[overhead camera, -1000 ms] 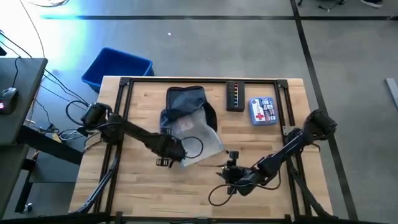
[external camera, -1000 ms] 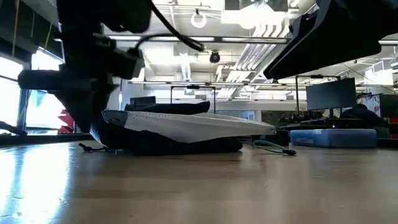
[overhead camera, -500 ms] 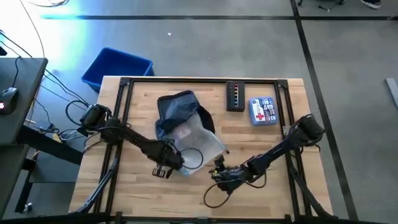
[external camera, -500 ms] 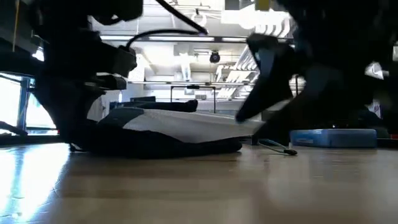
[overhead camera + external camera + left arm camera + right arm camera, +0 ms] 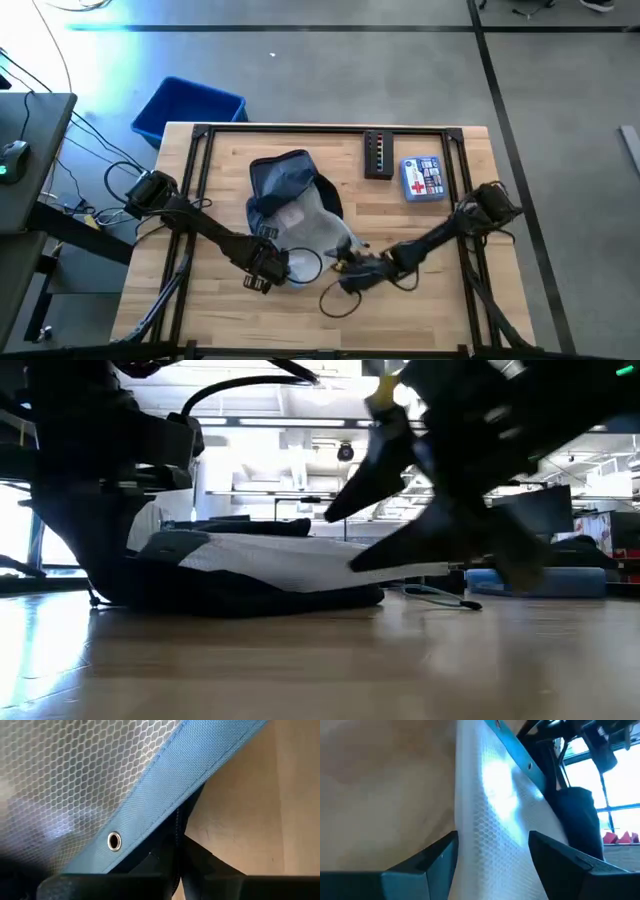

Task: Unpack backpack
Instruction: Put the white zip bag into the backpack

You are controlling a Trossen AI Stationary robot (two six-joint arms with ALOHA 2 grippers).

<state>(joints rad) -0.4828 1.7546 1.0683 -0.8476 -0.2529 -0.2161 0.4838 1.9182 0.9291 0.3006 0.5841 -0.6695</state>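
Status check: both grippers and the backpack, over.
Left gripper shut on backpack's dark fabric. Right gripper open at pouch's opposite edge. Dark navy fabric backpack lies flat, pouch partly out.

Soft dark navy fabric backpack point(image 5: 288, 180) as landmark, mid-surface point(image 5: 420, 300). Clear mesh plastic pouch point(image 5: 315, 232) partly on its near side. Black rectangular box point(image 5: 378, 155) to its right, first-aid kit point(image 5: 422, 178) beyond. Bright blue plastic bin point(image 5: 187, 108) behind-left, on floor.

High view: overhead, straight down on the whole pale wooden slatted table point(image 5: 420, 300). Low view: at tabletop height, level, facing toward the high view's 12 o'clock. Wrist views: very close. All four share the translucent honeycomb-mesh pouch with blue fabric edging point(image 5: 315, 228) point(image 5: 300, 560) point(image 5: 75, 775) point(image 5: 500, 820) near centre.
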